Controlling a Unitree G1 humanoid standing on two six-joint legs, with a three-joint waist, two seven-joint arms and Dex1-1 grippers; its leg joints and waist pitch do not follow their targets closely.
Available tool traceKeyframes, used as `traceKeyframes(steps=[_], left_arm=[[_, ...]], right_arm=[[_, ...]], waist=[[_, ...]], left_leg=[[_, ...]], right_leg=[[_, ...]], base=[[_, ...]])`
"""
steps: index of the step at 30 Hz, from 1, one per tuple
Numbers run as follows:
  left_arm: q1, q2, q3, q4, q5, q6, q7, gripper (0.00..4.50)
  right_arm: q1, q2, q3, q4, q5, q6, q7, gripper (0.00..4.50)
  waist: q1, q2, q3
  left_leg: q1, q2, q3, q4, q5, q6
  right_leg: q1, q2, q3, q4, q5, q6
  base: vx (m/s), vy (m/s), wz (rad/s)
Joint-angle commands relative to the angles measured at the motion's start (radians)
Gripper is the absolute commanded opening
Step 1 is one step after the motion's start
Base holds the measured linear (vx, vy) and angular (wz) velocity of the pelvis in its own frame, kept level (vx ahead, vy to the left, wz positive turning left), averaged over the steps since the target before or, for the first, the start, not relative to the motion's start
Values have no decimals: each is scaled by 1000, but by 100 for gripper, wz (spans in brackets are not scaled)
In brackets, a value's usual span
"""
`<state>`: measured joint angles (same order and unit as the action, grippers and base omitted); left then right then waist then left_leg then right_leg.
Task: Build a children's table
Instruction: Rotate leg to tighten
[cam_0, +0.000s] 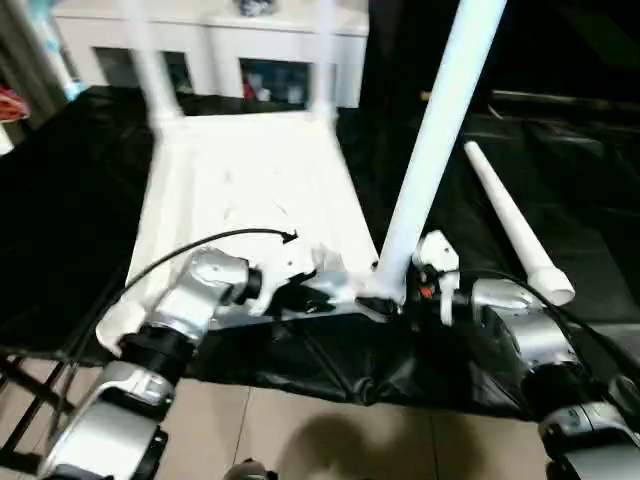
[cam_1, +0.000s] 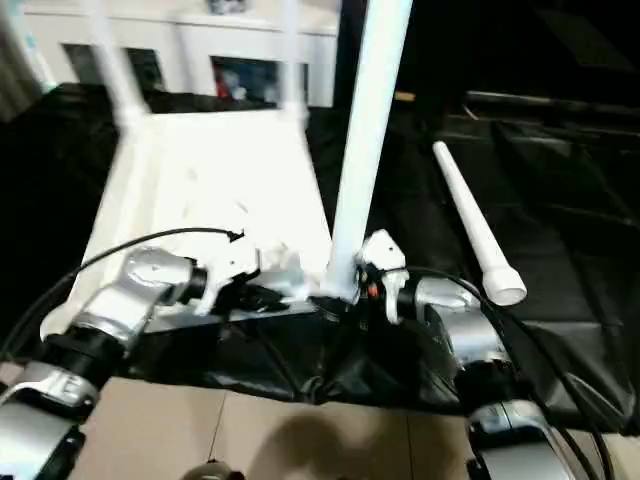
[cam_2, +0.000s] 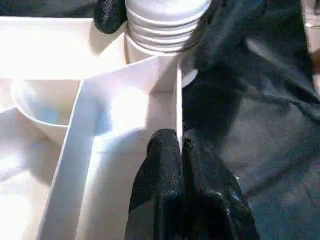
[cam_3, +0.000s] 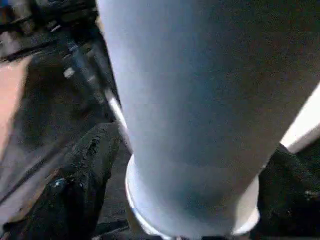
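White tabletop (cam_0: 250, 190) lies ribs-up on black sheet (cam_0: 560, 180); three legs stand in corner sockets. Left gripper (cam_2: 180, 145) pinches near rim rib. Right gripper (cam_3: 190, 200), spread, straddles near leg (cam_0: 430, 150). Spare leg (cam_0: 510, 220) lies right; cabinet (cam_0: 210, 45) behind.

One upturned rectangular white plastic table top (cam_0: 250, 190), four long white tapering legs: three standing (cam_0: 437, 140), one lying loose (cam_0: 512, 220).
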<state>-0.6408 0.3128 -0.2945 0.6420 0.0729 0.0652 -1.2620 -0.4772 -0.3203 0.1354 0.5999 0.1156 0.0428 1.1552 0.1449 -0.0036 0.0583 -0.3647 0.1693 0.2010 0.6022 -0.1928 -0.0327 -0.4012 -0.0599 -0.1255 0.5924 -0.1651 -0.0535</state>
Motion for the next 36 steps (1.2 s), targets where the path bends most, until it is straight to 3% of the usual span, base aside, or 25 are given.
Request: traceKeyframes(steps=[1, 3, 6, 11, 17, 21, 23, 26, 29, 31, 34, 36], left_arm=[[-34, -34, -37, -44, -27, -24, -31, 0], [-38, -29, -37, -39, -26, -28, -49, 0], [-40, -27, -39, -37, -29, -27, -59, 0], [-36, -26, -39, -41, -36, -22, -81, 0], [-29, -32, -30, -47, -36, -14, -74, 0], [-46, -65, -13, -28, 4, 11, 48, 0], [-54, -81, -2, -19, 7, 25, 88, 0], [-66, -126, 15, -4, 14, 47, 175, 0], [-76, -172, 24, 9, 28, 77, 273, 0], [-87, -232, 44, 24, 45, 131, 408, 0], [-89, -305, 69, 27, 62, 187, 564, 0], [-83, -321, 70, 22, 65, 190, 587, 0]], right_arm=[[12, 22, 91, -43, -7, 15, 79, 385], [19, 15, 102, -62, -9, 28, 99, 360], [24, 10, 106, -79, -1, 50, 112, 360], [39, -2, 111, -117, 13, 86, 137, 307], [54, 9, 97, -118, 20, 99, 123, 282], [23, 80, 18, -45, 25, 87, -50, 278], [11, 105, -9, -17, 26, 85, -117, 277], [-11, 160, -51, 48, 16, 64, -263, 277], [-36, 204, -71, 112, -15, 48, -407, 276], [-70, 259, -98, 181, -52, 34, -586, 276], [-116, 326, -137, 258, -77, 33, -815, 276], [-124, 346, -140, 267, -77, 23, -835, 276]], waist=[[-2, -4, -71], [-3, -4, -71], [-1, -4, -72], [1, -6, -71], [2, -6, -71], [-4, -6, -66], [-11, -10, -65], [-24, -6, -63], [-43, -7, -66], [-53, -3, -66], [-61, -5, -68], [-57, -8, -72]], left_leg=[[16, 85, -39, -68, -157, 77], [16, 85, -40, -68, -157, 74], [15, 84, -40, -68, -146, 75], [17, 84, -39, -67, -152, 74], [16, 83, -40, -68, -156, 69], [19, 83, -42, -70, -178, 56], [22, 77, -43, -70, -197, 42], [22, 77, -49, -74, -217, 27], [18, 78, -51, -76, -213, 25], [22, 77, -48, -74, -207, 27], [21, 76, -45, -73, -181, 28], [20, 70, -42, -70, -167, 45]], right_leg=[[53, -124, 77, -86, -354, -111], [53, -123, 76, -86, -358, -108], [54, -123, 76, -85, -353, -105], [53, -123, 76, -88, -371, -96], [52, -124, 74, -92, -396, -85], [47, -126, 73, -97, -424, -87], [51, -129, 70, -108, -488, -69], [53, -129, 63, -116, -535, -50], [56, -128, 66, -111, -485, -66], [52, -127, 70, -108, -443, -87], [53, -125, 74, -101, -388, -119], [56, -124, 73, -100, -367, -118]], base=[[0, 0, 0], [0, 0, 0], [0, 0, 0], [0, 0, 0], [0, 0, 0], [0, 0, 0], [0, 0, 0], [0, 0, 0], [0, 0, 0], [0, 0, 0], [0, 0, 0], [0, 0, 0]])
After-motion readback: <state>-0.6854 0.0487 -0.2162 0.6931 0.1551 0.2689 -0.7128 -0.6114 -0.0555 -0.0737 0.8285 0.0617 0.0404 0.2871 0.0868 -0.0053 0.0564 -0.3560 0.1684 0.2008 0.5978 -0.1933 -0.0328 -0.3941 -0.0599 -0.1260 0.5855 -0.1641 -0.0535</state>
